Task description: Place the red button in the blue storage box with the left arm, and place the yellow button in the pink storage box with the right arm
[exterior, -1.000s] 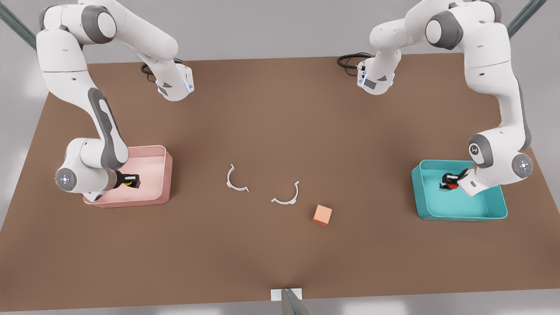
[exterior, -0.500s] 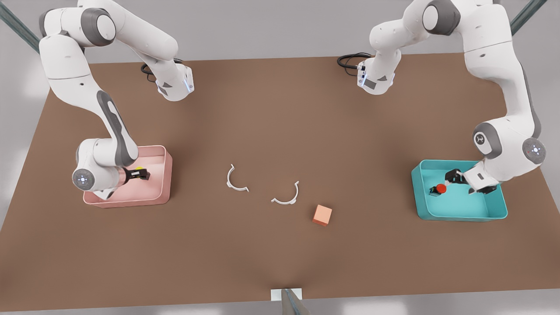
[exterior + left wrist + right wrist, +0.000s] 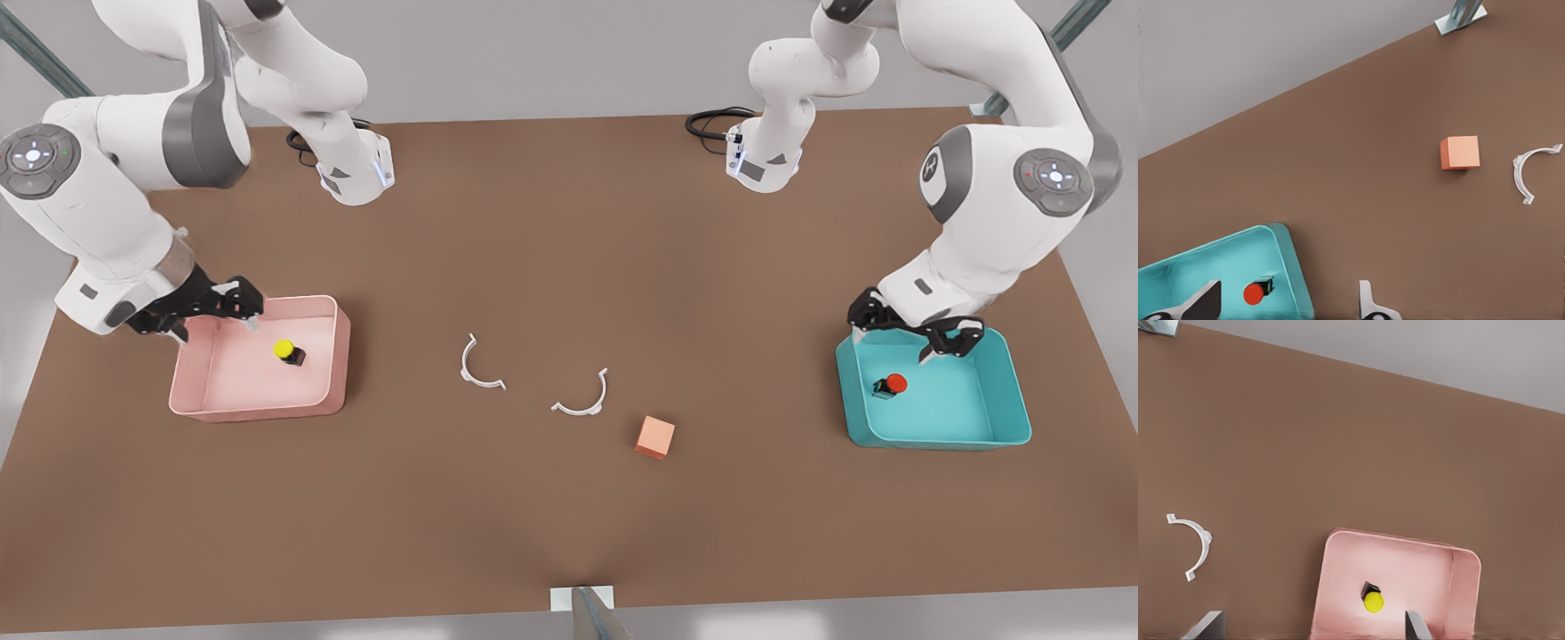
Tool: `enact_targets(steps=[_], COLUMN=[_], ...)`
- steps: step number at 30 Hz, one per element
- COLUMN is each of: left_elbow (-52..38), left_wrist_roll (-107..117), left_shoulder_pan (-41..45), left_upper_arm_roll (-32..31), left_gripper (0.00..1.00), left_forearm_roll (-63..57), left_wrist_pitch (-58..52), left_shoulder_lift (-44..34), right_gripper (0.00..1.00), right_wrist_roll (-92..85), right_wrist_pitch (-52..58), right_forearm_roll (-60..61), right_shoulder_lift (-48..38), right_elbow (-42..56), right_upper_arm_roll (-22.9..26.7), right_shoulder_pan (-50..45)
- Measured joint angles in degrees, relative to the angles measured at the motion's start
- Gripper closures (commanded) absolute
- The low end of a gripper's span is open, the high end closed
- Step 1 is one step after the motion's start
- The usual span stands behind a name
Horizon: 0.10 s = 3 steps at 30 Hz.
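While both sit boxed, red button (image 3: 893, 383) & yellow button (image 3: 284, 349) — round-capped, black-based.

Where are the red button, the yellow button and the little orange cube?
Red button (image 3: 895, 382): front view, on its round red cap.
Yellow button (image 3: 284, 348): front view, on its round yellow cap.
Orange cube (image 3: 655, 434): front view, on its top face.

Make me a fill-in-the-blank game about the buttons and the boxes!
1. The red button lies inside the ____ storage box.
2. The yellow button lies inside the ____ storage box.
3. The left gripper hangs above its box with fingers ____.
4. On the table between the boxes lies one orange-pink ____.

Missing words: blue; pink; open; cube
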<state>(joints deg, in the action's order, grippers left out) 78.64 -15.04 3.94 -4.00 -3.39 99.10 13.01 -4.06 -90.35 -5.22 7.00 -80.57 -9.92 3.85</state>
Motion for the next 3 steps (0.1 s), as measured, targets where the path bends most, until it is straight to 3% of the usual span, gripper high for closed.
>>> enact_targets(steps=[3], left_elbow=[-0.34], left_wrist_roll=[3.59], left_shoulder_pan=[-0.31], left_upper_arm_roll=[-0.17], left_gripper=[0.0], left_forearm_roll=[-0.7], left_wrist_pitch=[-1.53], left_shoulder_lift=[0.02], right_gripper=[0.0], right_wrist_roll=[1.22], right_wrist_pitch=[1.05], right_forearm_roll=[2.58], right_shoulder_lift=[0.98], right_elbow=[-1.25], right_upper_arm_roll=[0.77], right_shoulder_pan=[1.26])
